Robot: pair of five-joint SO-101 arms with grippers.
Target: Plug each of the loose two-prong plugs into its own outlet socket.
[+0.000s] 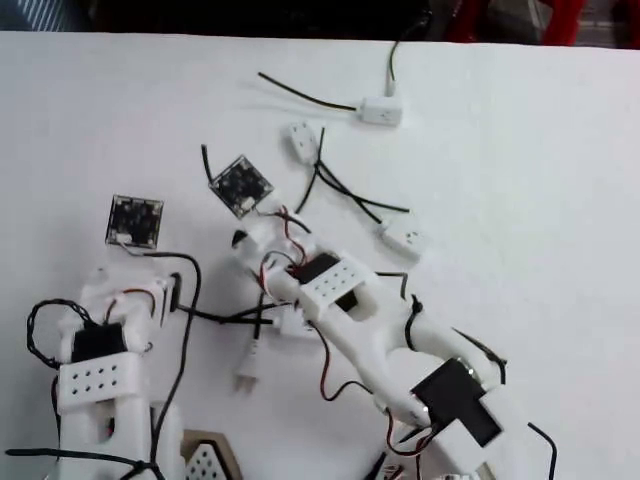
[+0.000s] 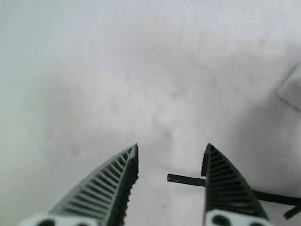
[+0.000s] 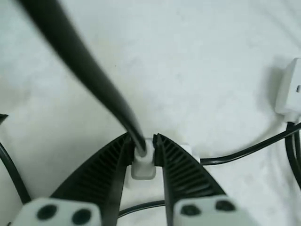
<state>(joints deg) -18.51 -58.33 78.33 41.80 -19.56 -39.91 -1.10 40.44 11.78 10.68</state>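
The left arm (image 1: 95, 380) sits at the near-left of the bench (image 1: 540, 200), folded short. Its left hand (image 2: 171, 149) hangs just over the surface with the ribbed fingers (image 2: 117, 183) parted — a clear gap between the tips. The right arm (image 1: 370, 330) lies stretched diagonally from the near-right toward the middle. Its right hand (image 3: 143, 139) is low at the surface, pinched onto a white plug (image 3: 142, 167) — both fingers against it.

White table (image 1: 540, 180); dark sq. camera board on one arm, 2nd board (image 1: 241, 186) tilted, on the other.
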